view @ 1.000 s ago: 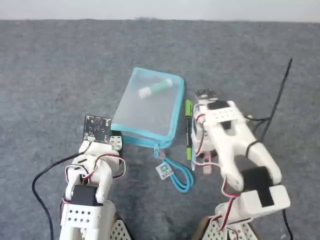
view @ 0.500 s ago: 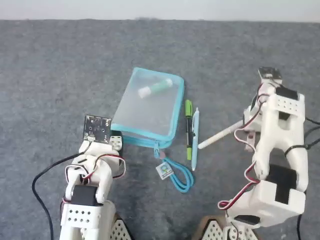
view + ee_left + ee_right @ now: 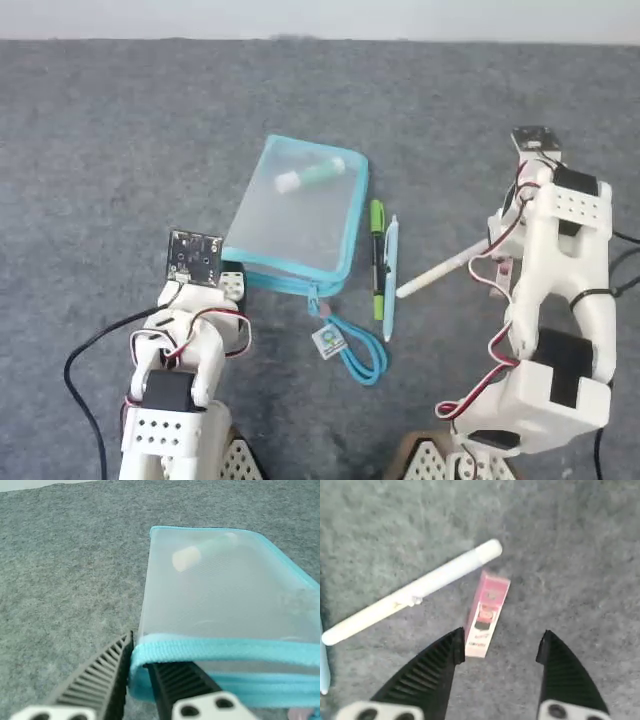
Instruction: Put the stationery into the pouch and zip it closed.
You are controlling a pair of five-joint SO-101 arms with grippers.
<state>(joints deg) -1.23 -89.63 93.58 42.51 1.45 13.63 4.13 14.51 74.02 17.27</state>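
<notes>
The translucent pouch (image 3: 300,215) with teal trim lies mid-table, a green-and-white glue stick (image 3: 310,178) inside it. My left gripper (image 3: 137,667) is shut on the pouch's (image 3: 220,595) near corner, seen from above at the left gripper (image 3: 235,284). Beside the pouch lie a green pen (image 3: 377,258), a light blue pen (image 3: 389,275) and a white pen (image 3: 437,272). My right gripper (image 3: 501,642) hangs open just above a pink eraser (image 3: 486,612), which lies next to the white pen (image 3: 415,597). The right arm (image 3: 560,250) covers that spot from above.
The zipper's blue cord loop (image 3: 358,352) and its tag (image 3: 328,341) trail off the pouch's near edge toward the pens. Grey carpet (image 3: 120,130) covers the table, open to the left and at the back. A black cable (image 3: 565,175) runs behind the right arm.
The right arm has swung from over the pens to the right, uncovering the light blue and white pens; in the last half second it barely shifted. The left arm kept still.
</notes>
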